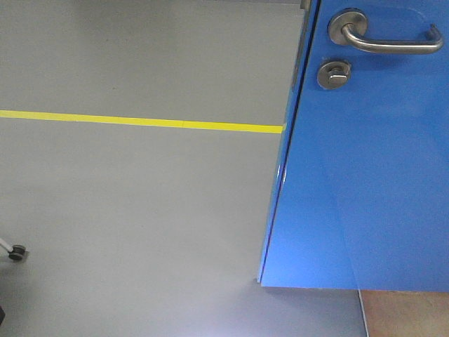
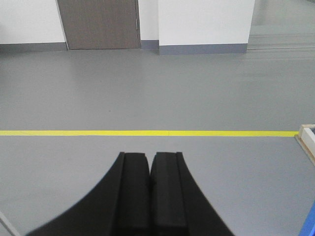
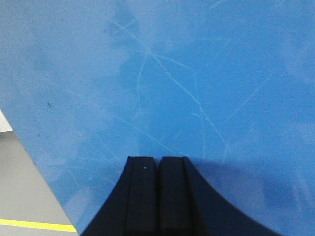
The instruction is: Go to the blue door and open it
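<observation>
The blue door (image 1: 365, 182) fills the right side of the front view, swung so its dark edge faces left. Its silver lever handle (image 1: 393, 42) sits at the top, with the round thumb-turn lock (image 1: 334, 74) just below. In the right wrist view the scratched blue door (image 3: 162, 78) fills nearly the whole frame, and my right gripper (image 3: 158, 160) is shut, empty, with its tips close to the panel. My left gripper (image 2: 149, 156) is also shut and empty, pointing over bare grey floor. Neither gripper shows in the front view.
A yellow floor line (image 1: 140, 121) runs across the grey floor up to the door edge. A caster wheel (image 1: 17, 253) sits at the lower left. A brown door (image 2: 98, 23) and white walls stand far off. A pale wooden frame corner (image 2: 307, 135) shows at the right.
</observation>
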